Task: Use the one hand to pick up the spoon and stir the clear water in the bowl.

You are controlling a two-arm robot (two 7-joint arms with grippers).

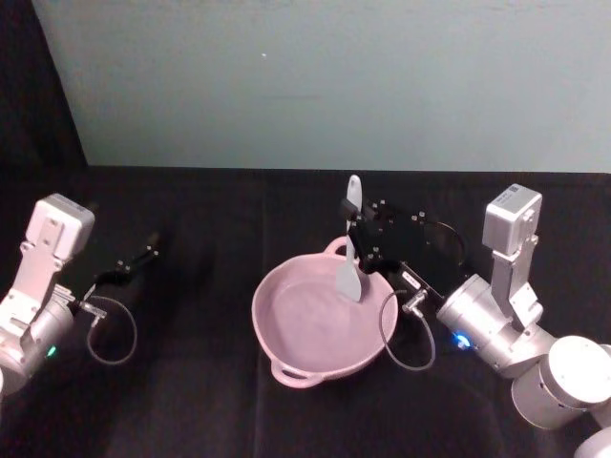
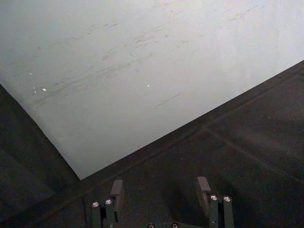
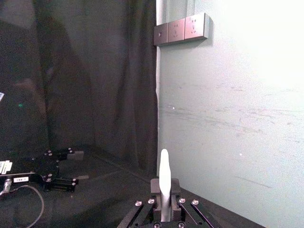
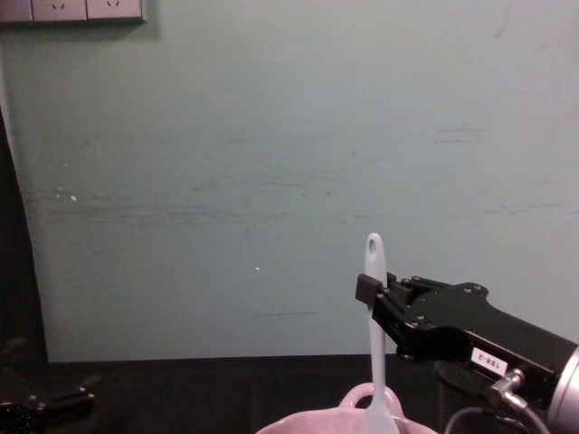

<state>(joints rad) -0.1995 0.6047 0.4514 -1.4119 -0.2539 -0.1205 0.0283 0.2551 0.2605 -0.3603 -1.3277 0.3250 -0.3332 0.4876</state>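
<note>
Right gripper (image 1: 358, 239) grasps the spoon (image 1: 349, 277) upright over the bowl (image 1: 286, 324); stir slowly, off its rim. Left gripper (image 2: 160, 187), left of the bowl, idles released.

light: soft, even | wall (image 3: 256, 42): glare, washed out | black cloth (image 1: 191, 401): very dark

The head view looks steeply down from above on the right end effector (image 1: 352, 239). It takes in the black cloth tabletop (image 1: 191, 382), the wide pale pink bowl (image 1: 296, 329) beside that end effector and the left end effector (image 1: 148, 254) well apart from it. The chest view sits low and close, facing the pale green wall (image 4: 226, 163). It shares the right end effector, its long slim white plastic spoon (image 4: 374, 362) and the bowl's rim. Each wrist view looks along its own fingers toward that wall.
</note>
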